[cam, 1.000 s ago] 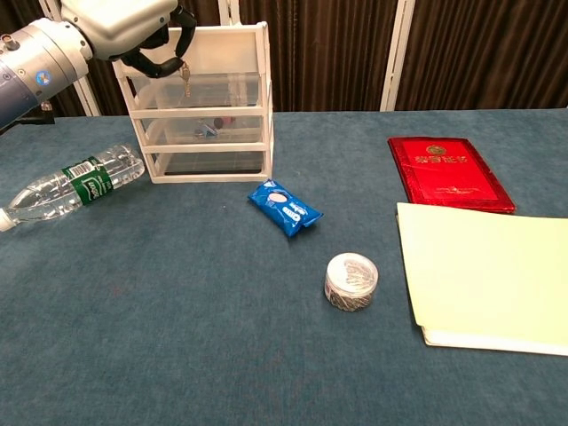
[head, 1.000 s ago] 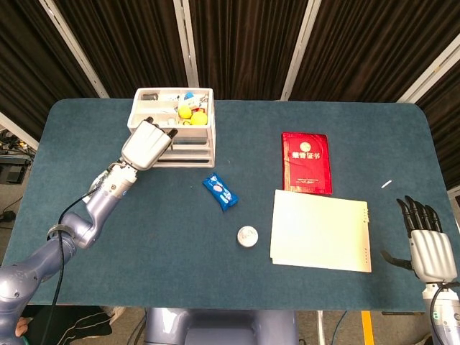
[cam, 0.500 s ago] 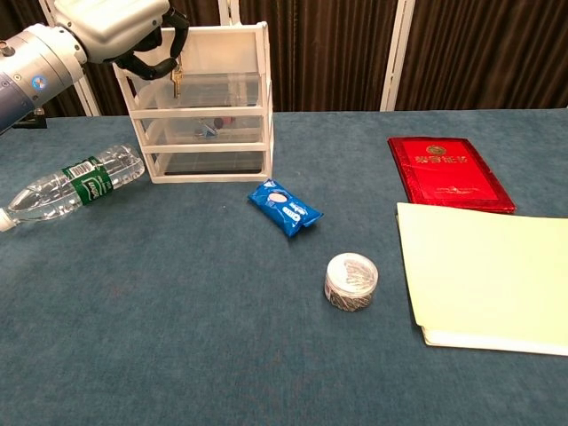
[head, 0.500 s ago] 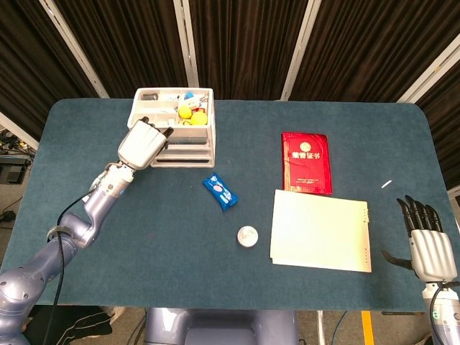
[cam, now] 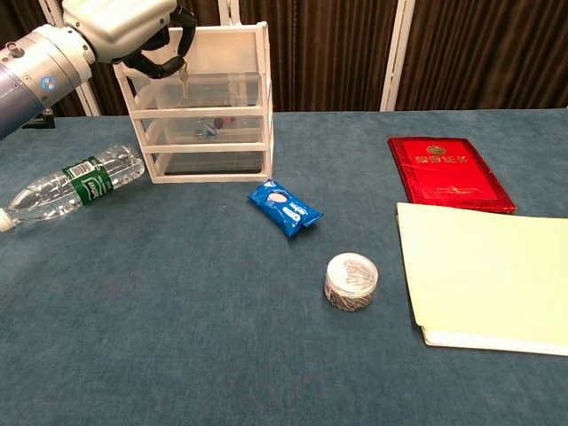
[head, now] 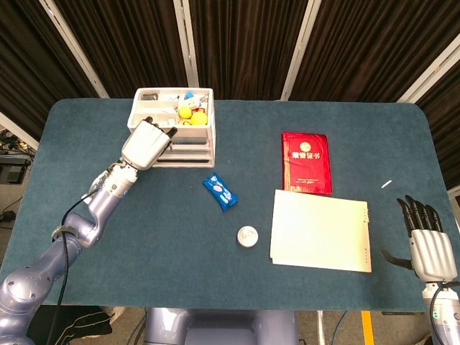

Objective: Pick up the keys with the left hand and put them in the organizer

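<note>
My left hand (head: 146, 144) (cam: 124, 27) is raised over the front left corner of the white three-tier organizer (head: 213, 129) (cam: 267, 98). Its curled dark fingers (cam: 164, 62) hold the keys (cam: 184, 82), which dangle in front of the organizer's top tier, seen in the chest view. The head view hides the keys under the hand. The organizer's top tray holds yellow and blue small items (head: 188, 111). Far off at the table's front right corner, my right hand (head: 429, 244) holds nothing, its fingers straight and apart.
A plastic water bottle (cam: 71, 185) lies on its side left of the organizer. A blue snack packet (head: 220, 192) (cam: 285, 207), a round tin (head: 247, 236) (cam: 351, 281), a red booklet (head: 306, 162) and a pale yellow folder (head: 321, 230) lie on the blue table.
The left hand with the keys drifted slightly left, then came back right over the organizer's corner; the keys swung with it. The right hand has stayed still.
</note>
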